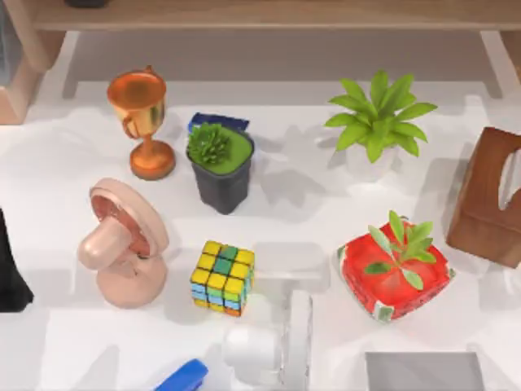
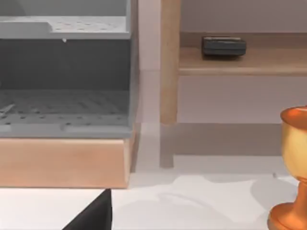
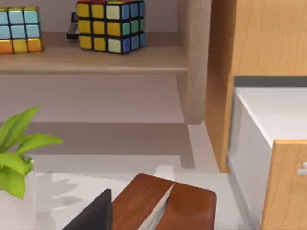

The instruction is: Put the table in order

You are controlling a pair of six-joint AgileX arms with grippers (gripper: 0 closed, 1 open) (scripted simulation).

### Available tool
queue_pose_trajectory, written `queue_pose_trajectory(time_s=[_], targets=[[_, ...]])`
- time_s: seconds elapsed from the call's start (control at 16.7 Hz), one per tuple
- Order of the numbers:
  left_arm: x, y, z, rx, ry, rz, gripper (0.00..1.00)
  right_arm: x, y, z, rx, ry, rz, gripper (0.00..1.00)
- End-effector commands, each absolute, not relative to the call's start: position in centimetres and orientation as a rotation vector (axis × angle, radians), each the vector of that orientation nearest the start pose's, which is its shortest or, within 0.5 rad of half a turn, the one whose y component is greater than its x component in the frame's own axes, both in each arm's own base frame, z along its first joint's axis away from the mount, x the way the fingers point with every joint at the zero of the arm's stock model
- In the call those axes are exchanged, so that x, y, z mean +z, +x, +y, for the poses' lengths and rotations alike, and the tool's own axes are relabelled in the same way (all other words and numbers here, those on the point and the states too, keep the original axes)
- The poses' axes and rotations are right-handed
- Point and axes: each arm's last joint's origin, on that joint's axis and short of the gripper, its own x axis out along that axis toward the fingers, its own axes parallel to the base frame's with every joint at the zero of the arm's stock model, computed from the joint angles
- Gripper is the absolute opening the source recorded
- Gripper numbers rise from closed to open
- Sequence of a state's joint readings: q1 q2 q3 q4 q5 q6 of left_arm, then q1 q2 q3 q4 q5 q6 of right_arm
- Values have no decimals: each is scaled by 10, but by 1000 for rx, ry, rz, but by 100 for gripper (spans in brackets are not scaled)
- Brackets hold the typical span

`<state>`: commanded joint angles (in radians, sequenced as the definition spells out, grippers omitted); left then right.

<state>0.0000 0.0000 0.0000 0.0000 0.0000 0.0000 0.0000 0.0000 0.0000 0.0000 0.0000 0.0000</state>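
From above, the white table (image 1: 65,163) spreads under a copper trophy (image 1: 140,120) near its far left, a colour cube (image 1: 222,278) by the near edge, and a wooden tissue box (image 1: 488,199) at the right edge. The left wrist view shows that trophy (image 2: 292,167) standing on the table before a wooden shelf (image 2: 240,62). The right wrist view shows the tissue box (image 3: 163,206) beneath two cubes (image 3: 111,25) on the shelf; I cannot tell how either gripper stands.

On the large glossy white table (image 1: 73,342) stand three potted green plants (image 1: 221,167), one copper trophy cup (image 1: 140,122), one pink desk fan (image 1: 122,244), one multicoloured puzzle cube (image 1: 222,277) and one brown wooden tissue box (image 1: 490,199). Two more multicoloured puzzle cubes (image 3: 111,25) sit on the far light wooden shelf (image 3: 96,60).
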Motion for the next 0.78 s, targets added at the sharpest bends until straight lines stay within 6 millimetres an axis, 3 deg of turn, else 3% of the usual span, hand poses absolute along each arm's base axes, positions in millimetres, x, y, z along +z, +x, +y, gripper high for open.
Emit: queue_pose_trajectory(time_s=[0.18,0.36,0.6,0.78], targets=[[160,106,-1,0,0,0,100,162,106,-1,0,-1,5,100],[160,106,-1,0,0,0,100,181,107,-2,-6,-13,54,100],[160,106,-1,0,0,0,100,233,121,-7,-37,-47,206,100],[160,106,-1,0,0,0,100,279,152,-15,-72,-80,378,100]])
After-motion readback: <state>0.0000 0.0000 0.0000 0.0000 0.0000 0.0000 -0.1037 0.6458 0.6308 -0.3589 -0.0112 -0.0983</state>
